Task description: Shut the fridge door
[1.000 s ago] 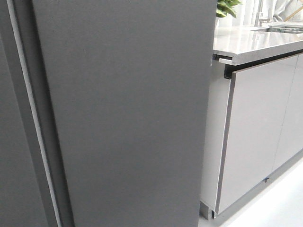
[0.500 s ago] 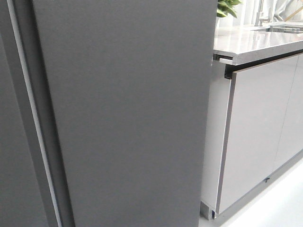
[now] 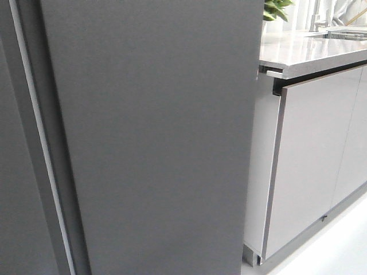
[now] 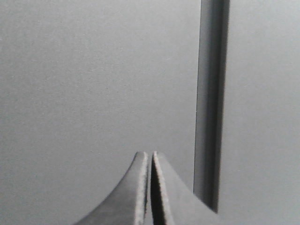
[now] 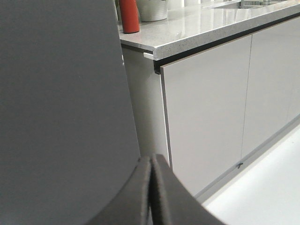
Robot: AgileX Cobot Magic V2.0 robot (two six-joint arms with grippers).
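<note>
The fridge door (image 3: 155,143) fills the middle of the front view as a tall, flat, matte dark-grey panel. Only its outer face shows; the white lining, bins and tape are hidden. A thin pale strip (image 3: 40,149) runs down its left side. Neither gripper shows in the front view. My left gripper (image 4: 149,154) is shut and empty, its tips close to a flat dark-grey surface (image 4: 93,70) beside a vertical seam (image 4: 211,93). I cannot tell which panel that is. My right gripper (image 5: 151,159) is shut and empty by the door's (image 5: 61,103) right edge.
Another plain dark-grey panel (image 3: 14,189) stands at the far left. Glossy light-grey cabinet fronts (image 3: 309,154) under a speckled countertop (image 3: 309,54) stand right of the door, above a white floor (image 3: 338,246). A red bottle (image 5: 129,16) and a white pot (image 5: 152,9) stand on the counter.
Almost nothing: the door's right edge and the cabinets sit a few pixels further right in the front view.
</note>
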